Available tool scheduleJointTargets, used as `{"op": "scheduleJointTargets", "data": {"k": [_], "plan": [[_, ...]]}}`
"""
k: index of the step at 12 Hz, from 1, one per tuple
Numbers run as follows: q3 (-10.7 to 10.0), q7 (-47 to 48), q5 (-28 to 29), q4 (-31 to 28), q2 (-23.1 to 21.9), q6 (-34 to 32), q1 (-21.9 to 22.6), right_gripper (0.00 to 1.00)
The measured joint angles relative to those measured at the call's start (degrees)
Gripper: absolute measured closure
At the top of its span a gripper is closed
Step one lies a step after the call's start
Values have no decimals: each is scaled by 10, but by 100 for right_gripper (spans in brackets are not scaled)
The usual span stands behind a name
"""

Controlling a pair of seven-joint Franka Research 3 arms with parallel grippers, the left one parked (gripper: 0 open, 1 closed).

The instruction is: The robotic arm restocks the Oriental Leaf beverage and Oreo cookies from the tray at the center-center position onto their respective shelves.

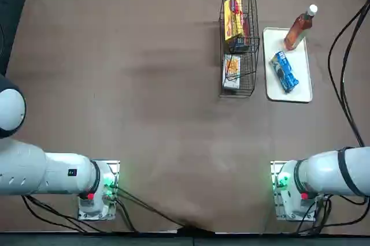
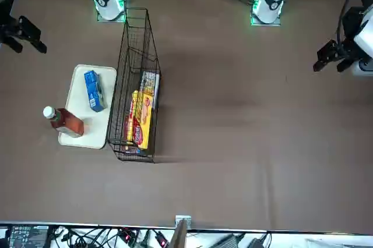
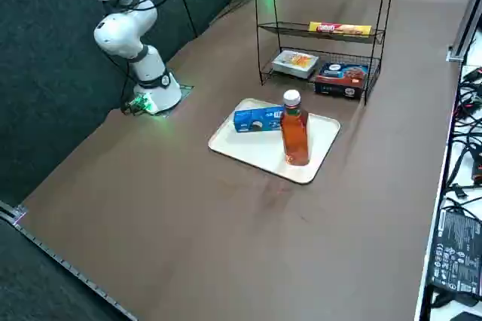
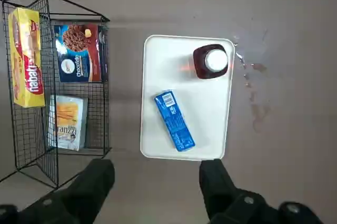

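Observation:
The cream-white tray lies on the brown table just right of the black wire shelves. An Oriental Leaf beverage stands upright at the tray's far end, white cap up. The blue Oreo cookies lie flat on the tray's nearer half. My right gripper hangs high over the tray's near edge, open and holding nothing. Its two black fingers spread much less wide than the tray.
The rack holds a yellow-and-red box on a middle tier, and a white packet and a dark chocolate-cookie box on the bottom tier. Black cables trail along the table's right side. Electronics line the far edge.

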Motion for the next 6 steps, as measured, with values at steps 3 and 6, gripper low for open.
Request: {"op": "scheduleJointTargets", "data": {"k": [3, 6], "plan": [[0, 0, 0, 0, 1, -2, 0, 0], [0, -1, 0, 0, 6, -2, -2, 0]]}}
